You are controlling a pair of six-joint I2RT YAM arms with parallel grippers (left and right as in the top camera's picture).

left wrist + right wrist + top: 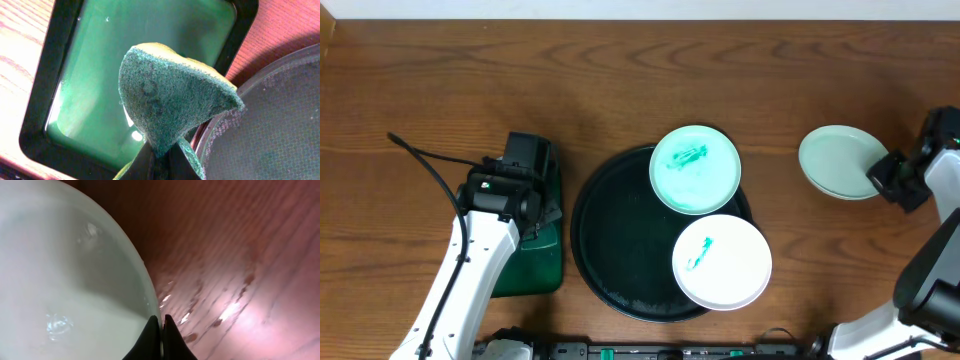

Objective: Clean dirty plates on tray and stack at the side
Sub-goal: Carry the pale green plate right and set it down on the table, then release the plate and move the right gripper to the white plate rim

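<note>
Wide wooden desk (620,80) here, and near its middle sits the round black tray (610,240), our landmark. Just left of the tray, close against its rim, lies the green tray (538,262). It is rectangular with a dark rim and largely hidden under the left arm.

On to the plates. The aqua plate (695,170) rides the tray's upper right edge, hanging out over the rim, with a green smear across its middle. The white plate (722,262) sits at the tray's lower right, also overhanging, with a small green streak on it. Those two just about meet edge to edge.

Well to the right of the tray, off it altogether, the mint plate (835,160) looks plain, no marks showing. The right tool (161,332) is pinched tight on that plate's rim, on the side away from the tray. Resting on the desk or lifted, I can't tell.

Left of the tray, above the green tray, the left tool (159,161) is clamped on a sponge (170,100). Its green scouring face is toward the wrist camera, with yellow along its far edge, and it is bent by the squeeze.
</note>
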